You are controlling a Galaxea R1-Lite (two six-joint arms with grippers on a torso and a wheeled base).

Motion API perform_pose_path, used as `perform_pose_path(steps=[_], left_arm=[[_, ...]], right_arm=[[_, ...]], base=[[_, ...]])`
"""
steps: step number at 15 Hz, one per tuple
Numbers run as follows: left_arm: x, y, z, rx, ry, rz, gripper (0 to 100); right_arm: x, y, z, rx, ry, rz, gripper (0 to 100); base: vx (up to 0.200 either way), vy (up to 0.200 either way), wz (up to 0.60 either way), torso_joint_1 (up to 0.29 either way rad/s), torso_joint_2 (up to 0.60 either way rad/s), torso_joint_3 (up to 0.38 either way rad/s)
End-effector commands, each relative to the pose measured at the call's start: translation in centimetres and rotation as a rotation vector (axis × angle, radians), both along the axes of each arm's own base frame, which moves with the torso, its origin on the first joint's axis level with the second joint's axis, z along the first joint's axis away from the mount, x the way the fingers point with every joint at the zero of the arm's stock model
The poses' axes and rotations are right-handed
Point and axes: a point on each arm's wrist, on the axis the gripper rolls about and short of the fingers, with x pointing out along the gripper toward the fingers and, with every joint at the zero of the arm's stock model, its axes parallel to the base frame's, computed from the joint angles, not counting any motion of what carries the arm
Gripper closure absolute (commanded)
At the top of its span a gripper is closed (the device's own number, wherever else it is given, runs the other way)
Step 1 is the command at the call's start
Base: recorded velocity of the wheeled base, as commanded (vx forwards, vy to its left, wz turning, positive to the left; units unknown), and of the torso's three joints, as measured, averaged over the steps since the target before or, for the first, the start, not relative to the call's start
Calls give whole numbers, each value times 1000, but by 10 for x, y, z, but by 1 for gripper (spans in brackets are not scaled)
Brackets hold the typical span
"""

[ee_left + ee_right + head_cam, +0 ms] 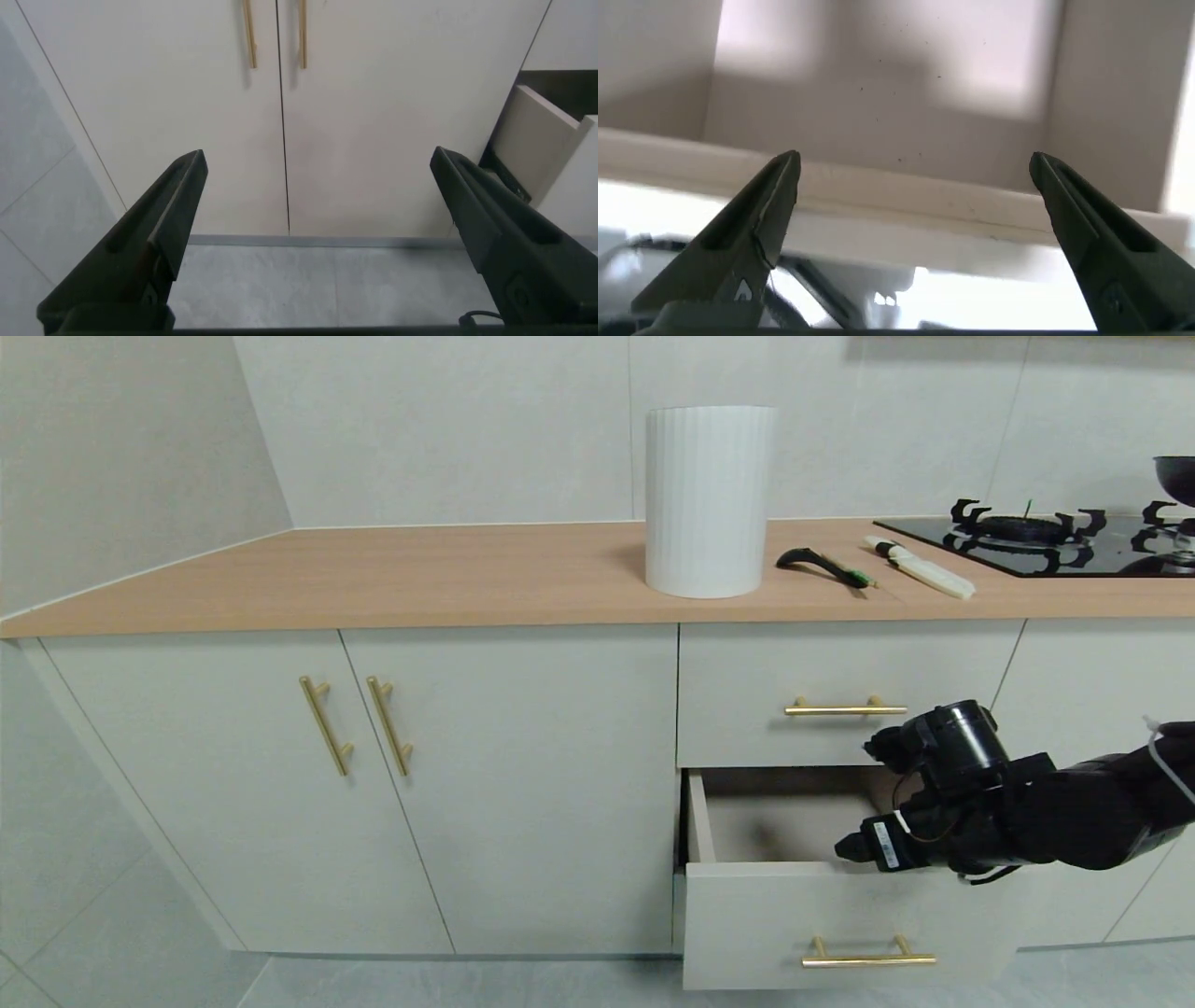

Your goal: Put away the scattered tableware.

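A: Where is the tableware lying?
B: A black-handled utensil (826,565) and a white utensil (920,567) are lying on the counter (420,574), between the white canister (709,499) and the stove (1055,537).
A: And the pincers?
B: The right pincer (864,795) is hanging wide and empty at the open drawer (794,905); the left pincer (316,163) is gaping wide, facing the cupboard doors (374,112)

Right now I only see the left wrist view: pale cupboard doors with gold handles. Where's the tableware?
Observer: On the wooden countertop, beside a tall white ribbed canister: a black-handled utensil and a long white utensil.
Operator: Where's my other arm?
Observer: The open right gripper is at the front edge of the pulled-out lower drawer.
Operator: What's past the utensils?
Observer: A black glass hob.
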Motion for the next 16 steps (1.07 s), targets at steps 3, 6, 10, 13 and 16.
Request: perform_pose_path(steps=[3,6,10,13,16], left_arm=[[0,0,0,0,0,1,0],[0,0,0,0,0,1,0],[0,0,0,0,-2,1,0],[0,0,0,0,0,1,0],[0,0,0,0,0,1,0]], right_arm=[[-12,-3,15,-21,10,26,0],[-7,1,17,-14,-1,28,0],[2,5,12,31,6,-25,0],[7,11,-15,-2,83,-15,0],[2,10,-16,-21,102,0,0]], base=[[0,0,0,0,0,0],[0,0,0,0,0,0],[0,0,0,0,0,0],[0,0,0,0,0,0],[0,0,0,0,0,0]])
